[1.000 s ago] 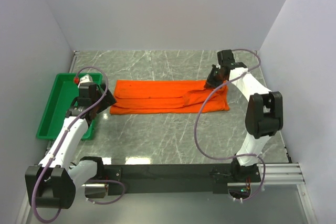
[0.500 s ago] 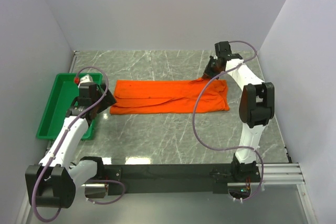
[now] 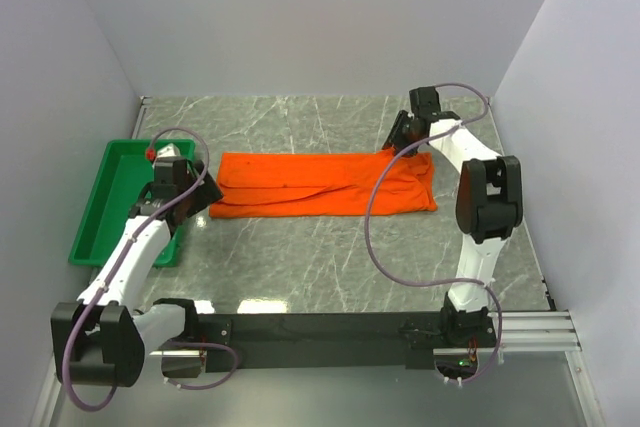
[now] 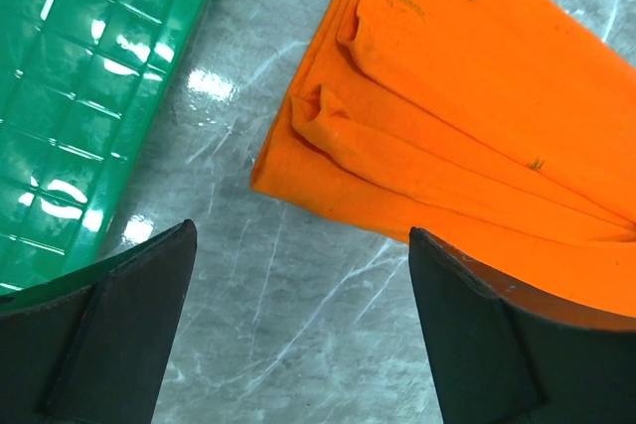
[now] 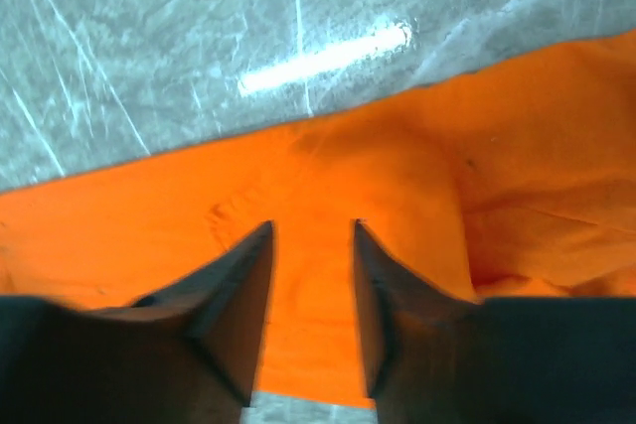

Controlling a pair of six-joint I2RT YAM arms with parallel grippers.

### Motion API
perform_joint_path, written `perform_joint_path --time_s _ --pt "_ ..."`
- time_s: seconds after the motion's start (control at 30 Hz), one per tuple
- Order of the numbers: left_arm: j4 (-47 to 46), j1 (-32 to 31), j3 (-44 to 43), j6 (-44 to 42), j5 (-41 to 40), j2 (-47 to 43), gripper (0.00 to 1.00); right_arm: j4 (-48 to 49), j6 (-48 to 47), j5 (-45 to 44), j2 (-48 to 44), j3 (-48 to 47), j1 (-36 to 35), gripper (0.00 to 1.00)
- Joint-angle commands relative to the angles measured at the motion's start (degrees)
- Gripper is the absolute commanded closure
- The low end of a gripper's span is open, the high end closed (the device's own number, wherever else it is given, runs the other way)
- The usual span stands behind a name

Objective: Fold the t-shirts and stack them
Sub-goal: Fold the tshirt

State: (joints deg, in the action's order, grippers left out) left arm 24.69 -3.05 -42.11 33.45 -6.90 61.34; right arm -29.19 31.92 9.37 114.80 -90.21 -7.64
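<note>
The orange t-shirt (image 3: 320,184) lies on the marble table as a long flat strip, folded lengthwise, with layered folds at its left end (image 4: 447,126). My left gripper (image 3: 205,192) hovers just off that left end. It is wide open over bare table (image 4: 300,230), and its right finger overlaps the shirt's near edge. My right gripper (image 3: 397,142) is at the shirt's far right corner. Its jaws stand apart above the flat cloth (image 5: 312,224), with nothing pinched between them. The shirt (image 5: 397,196) fills most of the right wrist view.
A green tray (image 3: 115,197) stands at the table's left side, close to my left gripper, and its ribbed floor (image 4: 79,96) shows in the left wrist view. White walls close in the back and both sides. A purple cable loops over the shirt's right part (image 3: 375,207).
My right gripper drew the shirt's right corner toward the far edge, flattening the raised fold, then opened and let the cloth go. The left arm barely moved.
</note>
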Motion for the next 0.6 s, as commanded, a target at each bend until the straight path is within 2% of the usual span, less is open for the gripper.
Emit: perform_joint_path --time_s 0.0,0.07,0.2,0.33,0.47,0.57 --pt "-0.6 -0.1 -0.4 -0.4 2.8 1.3 0.10 7.1 -4.1 -2.3 -7.8 3.4 -1.8 0.53" --pt "-0.8 -0.2 -0.4 0.8 3.9 2.1 0.15 8.6 -8.4 -2.9 -11.6 5.8 -4.9 0.50" --pt "-1.2 -0.5 -0.8 3.8 6.0 3.6 0.35 11.2 -18.9 -0.5 -15.0 7.8 -12.1 0.50" --pt "-1.7 -1.5 -1.8 7.5 6.5 7.5 0.38 6.6 -34.3 -2.9 -10.6 4.6 -21.1 0.47" --pt "-1.7 -1.9 -3.3 9.6 6.3 11.2 0.38 3.6 -42.4 -6.4 -5.3 1.3 -29.4 0.38" --pt "-1.8 -1.9 -4.0 10.2 6.1 13.0 0.38 4.0 -45.6 -7.3 -2.8 1.0 -32.4 0.35"
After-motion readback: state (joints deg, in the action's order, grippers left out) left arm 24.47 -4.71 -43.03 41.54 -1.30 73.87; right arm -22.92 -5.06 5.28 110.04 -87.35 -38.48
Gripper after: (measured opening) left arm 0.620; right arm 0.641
